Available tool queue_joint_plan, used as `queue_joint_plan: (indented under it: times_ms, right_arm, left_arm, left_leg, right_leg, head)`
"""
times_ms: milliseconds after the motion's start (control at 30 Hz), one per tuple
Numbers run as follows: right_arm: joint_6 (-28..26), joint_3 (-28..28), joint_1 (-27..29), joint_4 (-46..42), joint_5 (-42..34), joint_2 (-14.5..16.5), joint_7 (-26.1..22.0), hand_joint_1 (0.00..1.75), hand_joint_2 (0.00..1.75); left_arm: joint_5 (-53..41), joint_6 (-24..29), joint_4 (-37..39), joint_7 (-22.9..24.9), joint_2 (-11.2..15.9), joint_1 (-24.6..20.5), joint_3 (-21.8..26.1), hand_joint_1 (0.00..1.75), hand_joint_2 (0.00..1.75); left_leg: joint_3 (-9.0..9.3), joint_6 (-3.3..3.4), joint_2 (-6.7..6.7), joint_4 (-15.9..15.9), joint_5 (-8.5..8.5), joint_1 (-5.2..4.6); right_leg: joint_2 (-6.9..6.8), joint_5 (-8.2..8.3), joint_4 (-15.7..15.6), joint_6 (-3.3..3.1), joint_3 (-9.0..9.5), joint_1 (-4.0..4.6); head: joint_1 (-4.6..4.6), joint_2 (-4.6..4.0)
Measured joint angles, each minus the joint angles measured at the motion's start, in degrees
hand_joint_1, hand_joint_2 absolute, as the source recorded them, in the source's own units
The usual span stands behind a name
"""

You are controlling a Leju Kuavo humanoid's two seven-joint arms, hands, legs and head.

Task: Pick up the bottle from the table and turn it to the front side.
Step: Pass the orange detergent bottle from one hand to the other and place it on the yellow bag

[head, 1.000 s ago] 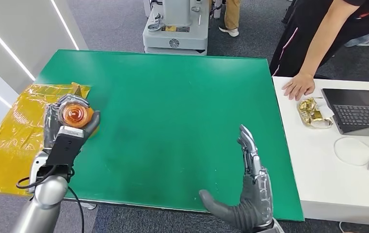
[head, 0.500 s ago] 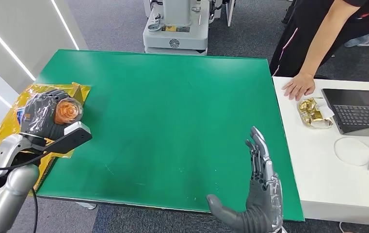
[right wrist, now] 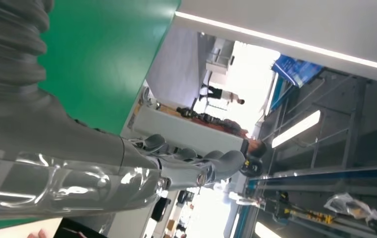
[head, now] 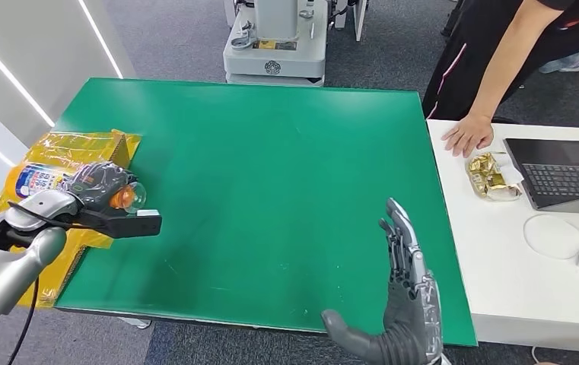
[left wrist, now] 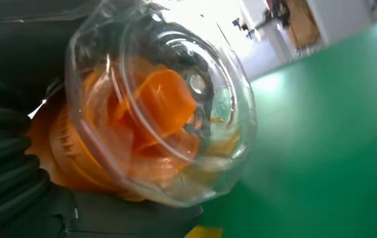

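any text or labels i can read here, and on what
None can be read.
bottle in the left hand: white and blue label with print, too small to read.
machine beyond the green table: round emblem and small yellow plate, too blurred.
laptop: keys too small.

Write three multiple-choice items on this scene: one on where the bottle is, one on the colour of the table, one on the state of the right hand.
1. Where is the bottle?
A. In the left hand
B. Standing at the table's middle
C. On the laptop

2. What colour is the table?
A. White
B. Green
C. Red

3. How is the right hand?
A. Holding the bottle
B. Closed in a fist
C. Open, holding nothing

Key: 1 A, the left hand grips the bottle, which lies sideways over the yellow sheet at the table's left edge. 2 B, the top is plain green. 3 C, its fingers are spread above the table's near edge.
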Motion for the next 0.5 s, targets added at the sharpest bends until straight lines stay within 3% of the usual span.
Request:
queue_joint_plan:
  times_ms: [200, 500]
  right_arm:
    - [0.14, 0.00, -0.35, 0.00, -0.64, 0.01, -0.29, 0.00, 1.75]
    - [-0.28, 0.00, -0.51, 0.01, -1.07, 0.15, -0.49, 0.00, 1.75]
  left_arm:
    - [-0.56, -2.22, 11.47, -4.48, 0.54, -5.46, -6.63, 1.75, 1.75]
    - [-0.71, -4.87, 22.41, -6.40, -0.49, -10.23, -10.94, 1.75, 1.75]
  left_leg:
    - [0.00, 0.00, 0.02, 0.00, 0.00, 0.01]
    - [0.00, -0.01, 0.01, 0.00, 0.00, 0.01]
  right_leg:
    - [0.03, 0.00, 0.01, 0.00, -0.01, 0.00]
    - [0.02, 0.00, 0.01, -0.01, 0.00, 0.00]
  head:
    - [0.00, 0.00]
    - [-0.01, 0.00]
